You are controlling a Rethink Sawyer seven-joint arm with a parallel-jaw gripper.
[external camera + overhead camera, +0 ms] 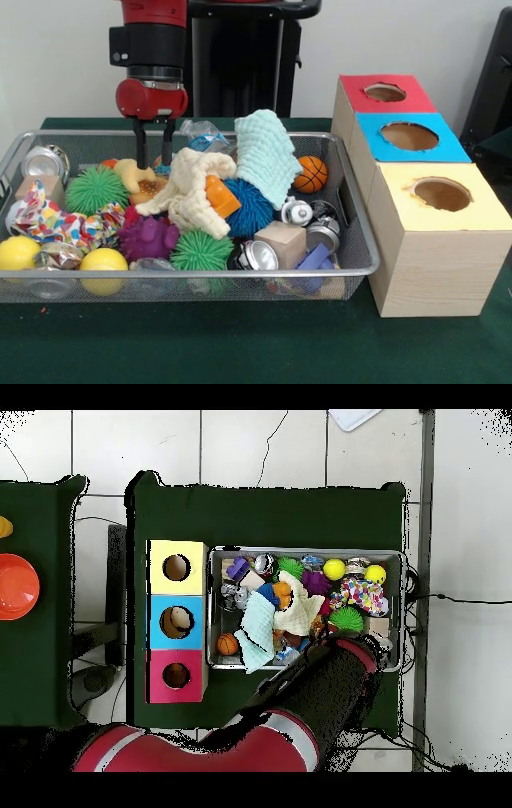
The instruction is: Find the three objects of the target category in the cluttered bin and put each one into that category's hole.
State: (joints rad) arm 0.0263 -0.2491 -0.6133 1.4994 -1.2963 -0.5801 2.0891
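Observation:
The bin (184, 134) is a silver wire-mesh tray full of clutter; it also shows in the overhead view (300, 551). My gripper (154, 160) points down into its far left part, jaws open and empty. A tan plush animal (128, 173) lies just beside and below the left finger (140, 148). An orange-brown patterned soft piece (149, 190) lies under it, partly covered by a cream cloth (196, 192); I cannot tell its stripes. No third plush shows. The red-topped hole (385, 93) is far right, but left of the bin in the overhead view (176, 675). There the arm (335, 674) hides the gripper.
The bin holds green spiky balls (96, 189), blue (250, 208) and purple (148, 238) ones, yellow balls (102, 262), a small basketball (311, 174), a mint cloth (268, 152), a wooden block (282, 240) and metal tins. Blue-topped (409, 136) and yellow-topped (442, 194) holes are in a row with the red one.

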